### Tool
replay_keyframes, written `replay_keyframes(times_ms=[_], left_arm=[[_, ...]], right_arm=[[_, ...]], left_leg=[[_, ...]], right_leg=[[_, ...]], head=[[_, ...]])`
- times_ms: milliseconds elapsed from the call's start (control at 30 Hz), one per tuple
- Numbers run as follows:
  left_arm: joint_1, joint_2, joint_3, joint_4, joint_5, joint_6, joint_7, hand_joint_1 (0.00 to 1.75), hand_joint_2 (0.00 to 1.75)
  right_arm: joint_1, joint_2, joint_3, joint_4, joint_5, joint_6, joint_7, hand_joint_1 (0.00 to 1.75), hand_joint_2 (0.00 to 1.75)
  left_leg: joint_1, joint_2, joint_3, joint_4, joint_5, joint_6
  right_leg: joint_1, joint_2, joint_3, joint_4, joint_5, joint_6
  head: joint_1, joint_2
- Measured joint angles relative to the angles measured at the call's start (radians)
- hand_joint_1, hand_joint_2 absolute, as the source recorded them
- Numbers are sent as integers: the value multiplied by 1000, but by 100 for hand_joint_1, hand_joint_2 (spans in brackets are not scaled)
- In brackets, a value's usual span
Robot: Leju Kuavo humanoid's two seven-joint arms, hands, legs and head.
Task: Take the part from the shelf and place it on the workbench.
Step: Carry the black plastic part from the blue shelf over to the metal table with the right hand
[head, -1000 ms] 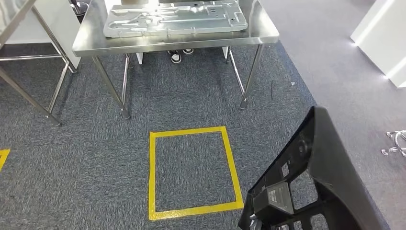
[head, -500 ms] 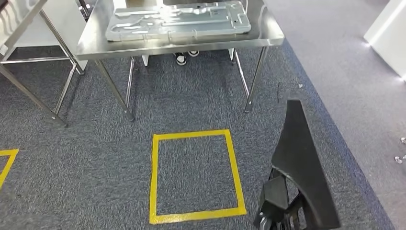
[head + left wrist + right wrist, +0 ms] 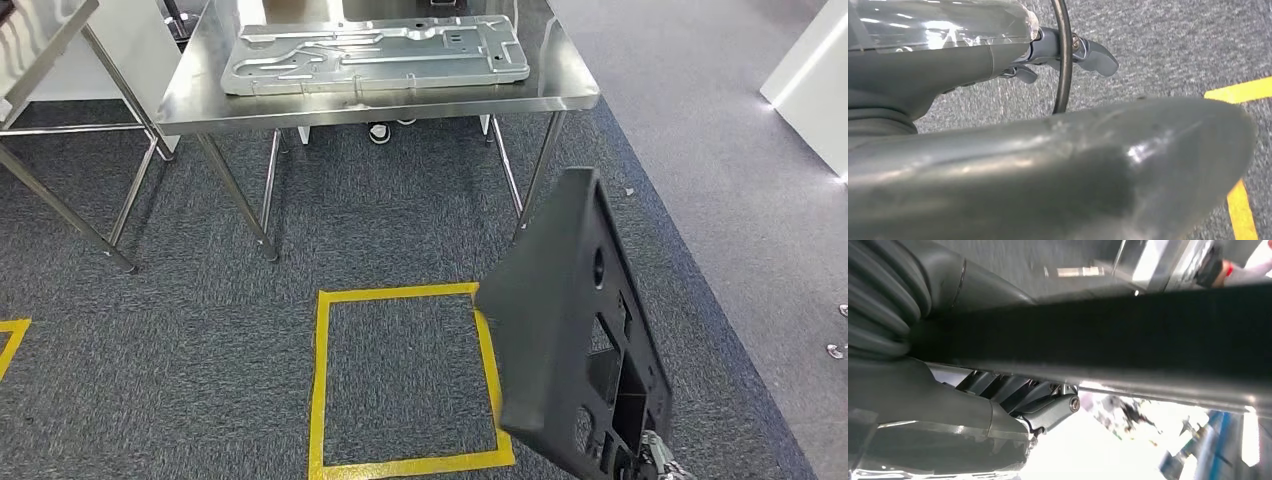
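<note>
A large black plastic part (image 3: 570,320) with cut-out holes stands tilted at the lower right of the head view, over the carpet and the corner of a yellow floor square. My right hand (image 3: 658,458) grips it from below, and little more than a silver bit of the hand shows there. In the right wrist view the black part (image 3: 1128,335) crosses in front of my right hand (image 3: 973,395). The steel workbench (image 3: 380,103) stands ahead and carries a silver pressed-metal plate (image 3: 375,55). My left hand (image 3: 998,55) hangs over the carpet, fingers apart, holding nothing.
A yellow taped square (image 3: 322,380) marks the carpet in front of the workbench. A second steel frame (image 3: 60,200) stands at the left. A person's shoes (image 3: 380,130) show beneath the workbench. A white cabinet (image 3: 810,80) is at the far right.
The black part has swung up and to the left, turning its broad face towards me. The view has shifted slightly, and the workbench sits a little lower in the picture.
</note>
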Motion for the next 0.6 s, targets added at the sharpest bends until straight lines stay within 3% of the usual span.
replay_keyframes(times_ms=[67,133,167,200,233,300,367,433,500,533,600], left_arm=[[-1,0,0,0,-9,-3,-1,0,0],[-3,1,0,0,-15,-5,-1,0,0],[-3,2,0,0,-20,-6,-1,0,0],[-2,2,0,0,-24,-7,-1,0,0],[-1,2,0,0,-29,-8,-1,0,0],[-1,2,-1,0,-39,-9,-1,0,0],[-5,2,-2,0,-44,-9,-1,0,0],[-9,2,-2,0,-46,-10,-2,0,0],[-9,3,-2,0,-48,-9,-2,0,0],[-10,3,-2,0,-48,-9,-2,0,0],[-13,4,-2,0,-51,-9,-2,0,0]], right_arm=[[-19,-1,-36,-35,40,-5,14,175,175],[-34,-1,-64,-58,67,-7,22,175,175],[-39,-1,-76,-67,80,-7,25,175,175],[-46,-1,-88,-75,94,-8,27,175,175],[-55,-1,-98,-82,106,-8,26,175,175],[-75,-1,-111,-91,115,-8,16,175,175],[-91,-1,-114,-92,109,-8,3,175,175],[-101,-1,-116,-91,105,-8,-4,175,175],[-106,-1,-117,-91,104,-9,-7,175,175],[-109,-1,-117,-90,104,-9,-7,175,175],[-111,0,-117,-89,101,-9,-6,175,175]], left_leg=[[4,0,19,-12,2,7],[4,-1,23,-13,-2,9],[5,-2,27,-13,-6,8],[5,-3,32,-13,-12,5],[7,-3,41,-13,-18,1],[11,-4,60,-13,-32,-9],[12,-3,69,-12,-45,-21],[11,-3,76,-5,-50,-35],[12,-2,84,9,-57,-46],[13,-2,75,33,-67,-49],[15,-1,18,135,-108,-54]], right_leg=[[-4,2,-33,66,-41,9],[-9,3,-103,176,-92,17],[-13,3,-135,215,-100,21],[-17,2,-152,223,-87,27],[-20,2,-152,195,-54,31],[-24,3,-113,76,34,36],[-20,1,-88,-4,52,28],[-14,0,-86,-16,38,8],[-16,1,-72,-19,46,-10],[-17,0,-63,-21,44,-17],[-15,-2,-52,-23,36,-28]], head=[[0,0],[0,0],[0,0],[0,0],[0,0],[0,0],[0,0],[0,0],[0,0],[0,0],[0,0]])
